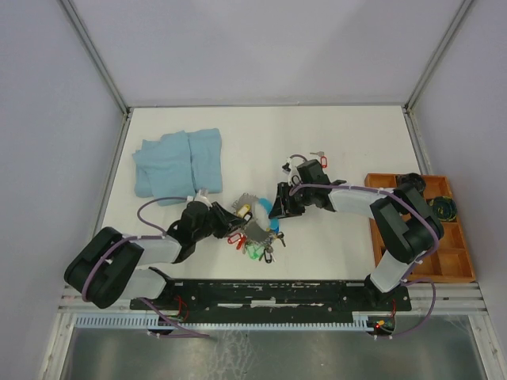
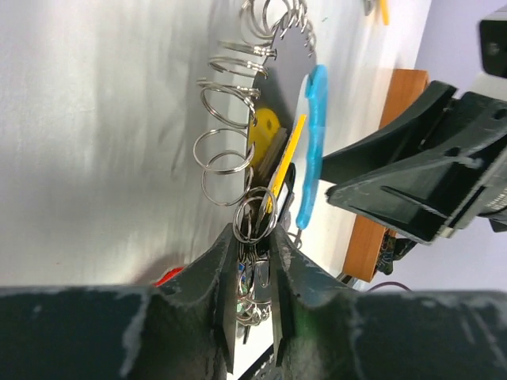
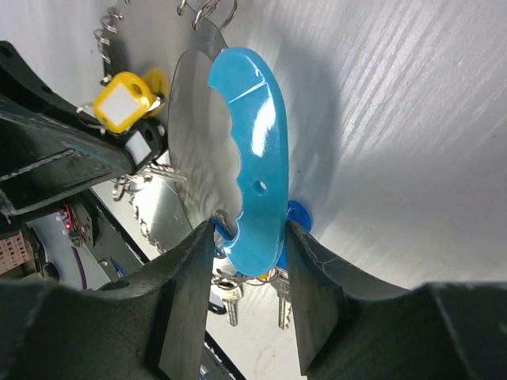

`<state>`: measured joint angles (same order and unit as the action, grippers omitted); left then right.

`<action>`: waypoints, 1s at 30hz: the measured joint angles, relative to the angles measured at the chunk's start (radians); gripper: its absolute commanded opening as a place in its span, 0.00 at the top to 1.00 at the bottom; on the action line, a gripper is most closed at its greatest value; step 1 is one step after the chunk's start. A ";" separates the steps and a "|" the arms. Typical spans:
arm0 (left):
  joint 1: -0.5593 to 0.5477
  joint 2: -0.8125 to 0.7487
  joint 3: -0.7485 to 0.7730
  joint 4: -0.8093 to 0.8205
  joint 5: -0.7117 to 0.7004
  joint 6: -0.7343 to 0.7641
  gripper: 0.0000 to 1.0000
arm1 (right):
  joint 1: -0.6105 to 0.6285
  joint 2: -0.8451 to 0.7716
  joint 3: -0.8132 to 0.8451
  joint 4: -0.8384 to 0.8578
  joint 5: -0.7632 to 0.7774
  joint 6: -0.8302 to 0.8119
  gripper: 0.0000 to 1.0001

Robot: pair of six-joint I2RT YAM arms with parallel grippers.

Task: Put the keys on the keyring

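Observation:
The keyring holder [image 1: 255,227] is a grey plate with a blue handle [image 3: 257,150] and several split rings [image 2: 223,154] along its edge. It lies between both grippers. Keys with red [image 1: 235,237], green [image 1: 253,252] and yellow [image 3: 123,101] tags hang on it. My left gripper [image 2: 254,237] is shut on one split ring [image 2: 255,215] at the plate's near end. My right gripper [image 3: 247,237] is part open around the lower end of the blue handle, and two silver keys [image 3: 283,305] hang below it. A loose key with a red tag [image 1: 319,156] lies behind the right gripper [image 1: 279,204].
A folded light blue cloth [image 1: 178,162] lies at the back left. An orange wooden tray [image 1: 432,229] with compartments stands at the right edge. The right gripper's black body [image 2: 420,174] fills the right side of the left wrist view.

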<state>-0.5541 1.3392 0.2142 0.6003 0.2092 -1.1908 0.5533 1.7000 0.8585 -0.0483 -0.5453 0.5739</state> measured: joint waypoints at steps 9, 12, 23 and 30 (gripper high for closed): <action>0.000 -0.043 -0.008 0.027 -0.002 0.003 0.96 | 0.001 -0.008 -0.011 -0.002 0.005 -0.007 0.43; -0.003 -0.064 -0.008 0.027 -0.001 0.032 0.97 | 0.001 -0.038 -0.012 -0.008 0.014 -0.018 0.40; -0.003 -0.196 0.023 -0.031 0.019 0.277 0.97 | -0.003 -0.252 -0.022 -0.016 0.046 -0.076 0.25; -0.003 -0.276 0.077 -0.090 0.043 0.449 0.97 | -0.012 -0.354 -0.023 -0.043 0.080 -0.178 0.21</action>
<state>-0.5571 1.0630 0.2913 0.5102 0.2523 -0.7422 0.5411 1.3460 0.8352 -0.0910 -0.4648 0.3958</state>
